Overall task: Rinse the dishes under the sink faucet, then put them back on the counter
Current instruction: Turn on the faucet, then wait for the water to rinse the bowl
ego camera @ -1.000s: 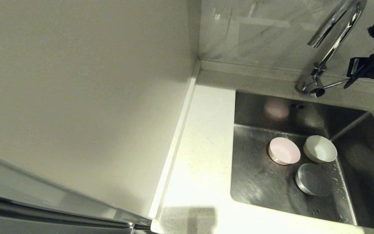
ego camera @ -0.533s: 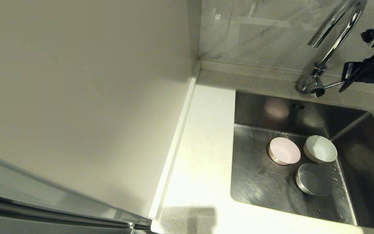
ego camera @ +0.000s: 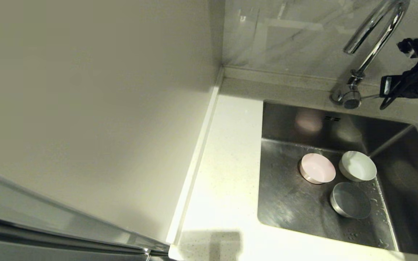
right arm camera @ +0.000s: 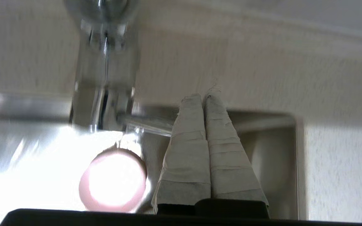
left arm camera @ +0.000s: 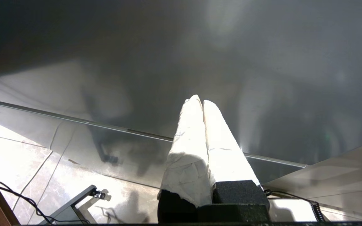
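Three dishes sit on the floor of the steel sink (ego camera: pixel 285 203): a pale pink bowl (ego camera: pixel 317 168), a white bowl (ego camera: pixel 357 166) and a pale bluish bowl (ego camera: pixel 350 204). The chrome faucet (ego camera: pixel 376 32) rises behind the basin, and its thin lever (ego camera: pixel 370 96) points right. My right gripper (ego camera: pixel 386 87) is shut and empty at the lever's outer end. In the right wrist view the lever (right arm camera: pixel 146 124) runs up to the taped fingers (right arm camera: pixel 187 141), with the pink bowl (right arm camera: pixel 113 180) below. My left gripper (left arm camera: pixel 200 102) is shut and empty, parked away from the counter.
The white speckled counter (ego camera: pixel 227 163) stretches left of the sink, bounded by a raised back edge (ego camera: pixel 278 74) and a plain wall panel (ego camera: pixel 85 108). A marble backsplash (ego camera: pixel 296 36) stands behind the faucet. Water drops lie on the basin floor near the bluish bowl.
My right gripper has shifted left at the lever's end, and the lever has swung with it toward the sink. The bowls have not moved.
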